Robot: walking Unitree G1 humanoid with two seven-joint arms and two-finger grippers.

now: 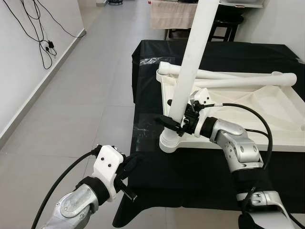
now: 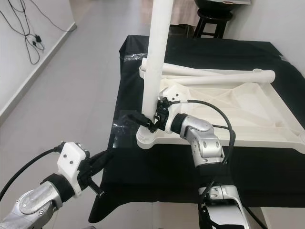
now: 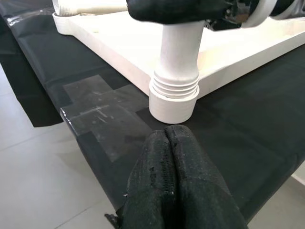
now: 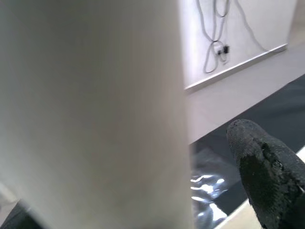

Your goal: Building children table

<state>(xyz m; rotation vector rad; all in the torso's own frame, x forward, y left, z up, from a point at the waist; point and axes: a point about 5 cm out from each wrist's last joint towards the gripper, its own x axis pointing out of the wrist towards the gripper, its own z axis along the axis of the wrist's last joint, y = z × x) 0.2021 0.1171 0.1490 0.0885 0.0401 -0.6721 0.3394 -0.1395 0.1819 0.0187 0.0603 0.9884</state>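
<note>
A white children's table top (image 1: 267, 119) lies upside down on the black-covered table (image 1: 190, 176). One white leg (image 1: 190, 62) stands upright in its near-left corner socket (image 3: 174, 102), with threads showing just above the socket. My right gripper (image 1: 174, 123) is open around this leg low down, and one black finger (image 4: 267, 167) shows beside the leg (image 4: 90, 109). Two more legs (image 1: 238, 78) lie across the far side of the top. My left gripper (image 3: 166, 131) hovers low off the table's near-left corner, shut on nothing and pointing at the socket.
The black cloth has a shiny tape patch (image 3: 95, 109) near the socket. Grey floor (image 1: 86, 95) stretches to the left. Cables (image 1: 45, 45) hang on the left wall. A dark stool (image 1: 228, 24) and a draped piece of furniture (image 1: 171, 14) stand beyond the table.
</note>
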